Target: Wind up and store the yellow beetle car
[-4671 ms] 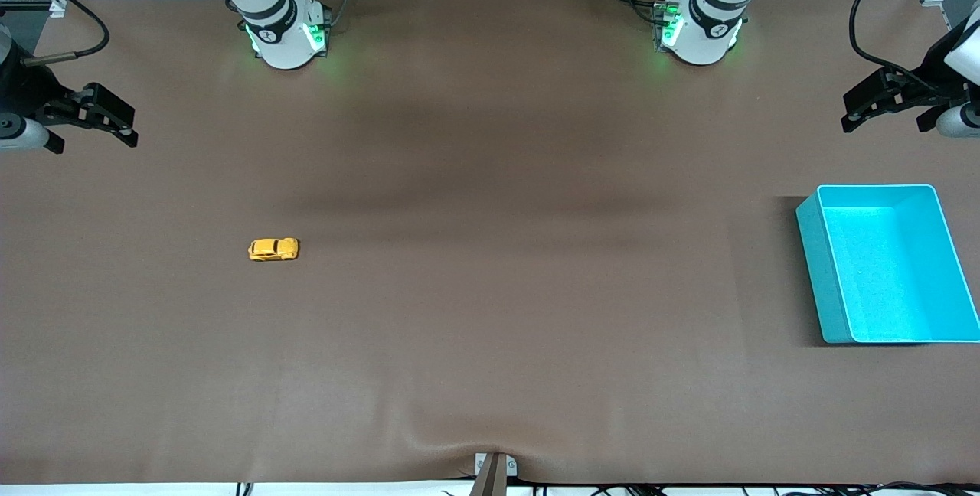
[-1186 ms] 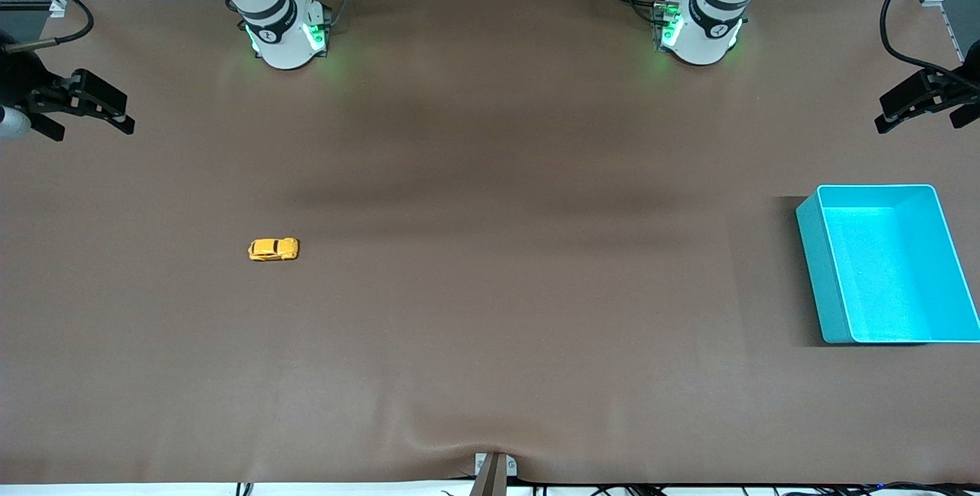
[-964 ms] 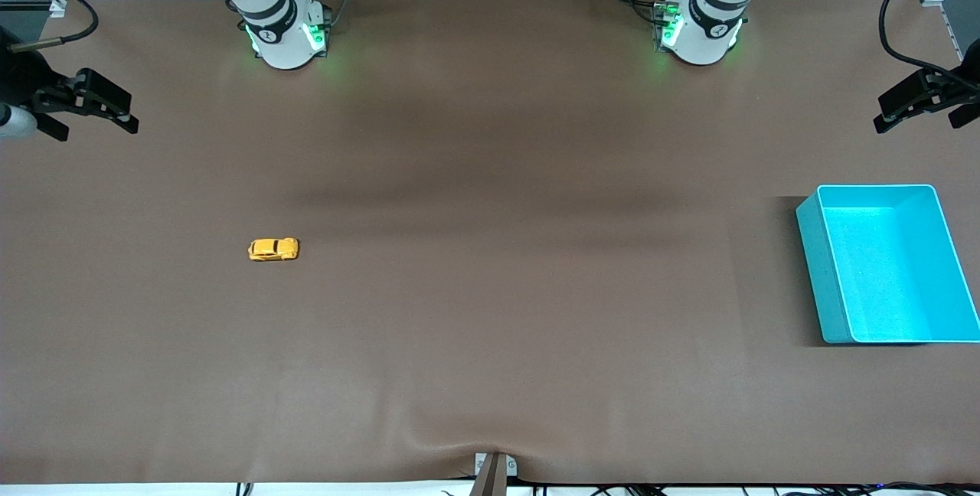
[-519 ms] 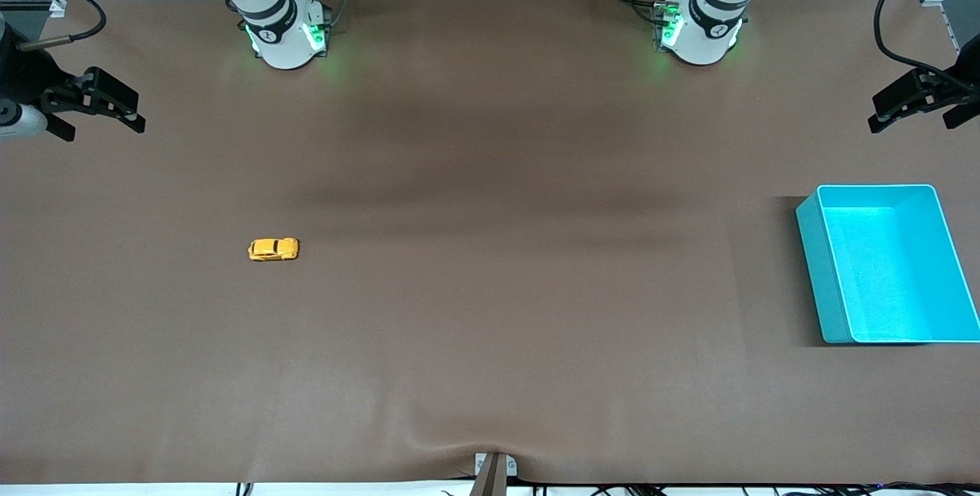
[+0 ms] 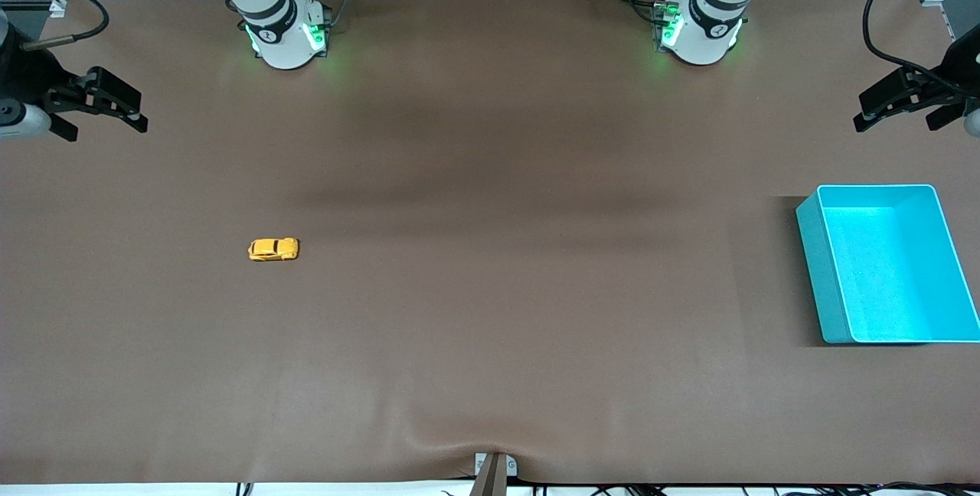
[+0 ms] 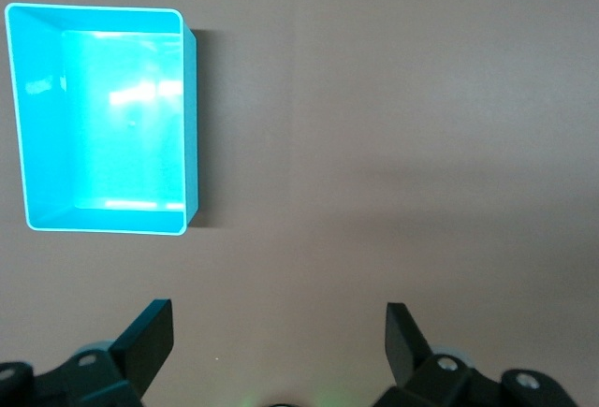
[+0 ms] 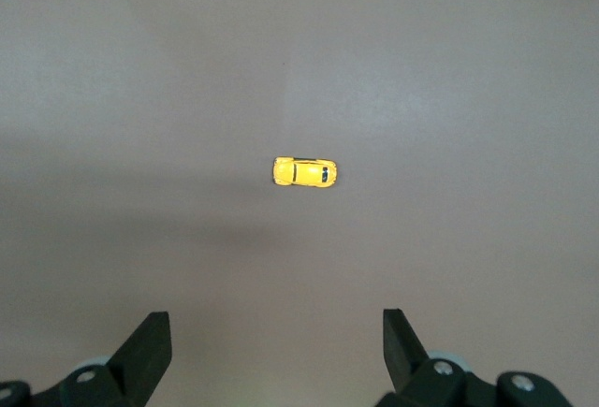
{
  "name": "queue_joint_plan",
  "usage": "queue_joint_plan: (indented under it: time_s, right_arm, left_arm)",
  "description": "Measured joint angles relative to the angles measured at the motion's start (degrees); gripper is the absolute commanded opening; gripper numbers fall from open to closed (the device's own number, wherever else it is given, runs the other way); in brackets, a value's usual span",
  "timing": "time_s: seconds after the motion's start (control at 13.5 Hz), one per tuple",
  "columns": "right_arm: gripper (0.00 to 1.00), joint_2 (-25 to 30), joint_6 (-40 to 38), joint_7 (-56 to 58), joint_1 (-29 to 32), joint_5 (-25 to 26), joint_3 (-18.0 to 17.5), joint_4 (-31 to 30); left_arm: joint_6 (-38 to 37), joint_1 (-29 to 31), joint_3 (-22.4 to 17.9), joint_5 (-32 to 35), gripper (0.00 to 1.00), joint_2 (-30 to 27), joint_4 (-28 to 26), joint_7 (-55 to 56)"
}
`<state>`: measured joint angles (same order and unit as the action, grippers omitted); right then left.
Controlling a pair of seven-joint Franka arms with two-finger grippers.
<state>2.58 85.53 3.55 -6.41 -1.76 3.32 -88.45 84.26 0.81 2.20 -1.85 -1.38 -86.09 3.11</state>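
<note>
Nearest, the turquoise bin [image 5: 888,266] sits at the left arm's end of the brown worktop [image 5: 490,327]; the yellow beetle car [image 5: 273,249] stands alone toward the right arm's end, well apart from it. Farther up, the right gripper [image 5: 107,109] and the left gripper [image 5: 899,106] hover over bare worktop at either end, fingers spread, holding nothing.

Cut off at the edges, and too small to read

In the front view the right gripper [image 5: 107,109] and left gripper [image 5: 899,106] show only partly, their arms running off the picture's sides, and the turquoise bin [image 5: 811,266] is clipped at the edge at the left arm's end of the bench [image 5: 490,174]. Both wrist views cut their own fingers [image 6: 150,337] [image 7: 145,341] off at the frame. The yellow beetle car [image 5: 273,249] is too small to show any winder.
</note>
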Motion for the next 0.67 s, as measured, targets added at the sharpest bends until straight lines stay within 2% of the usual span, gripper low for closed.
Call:
queue_joint_plan:
  time_s: [0.67]
  right_arm:
    - [1.0, 0.0, 0.2, 0.0, -1.4, 0.0, -0.3, 0.2]
  left_arm:
    - [-0.4, 2.8, -0.5, -0.8, 1.0, 1.2, -0.5, 0.0]
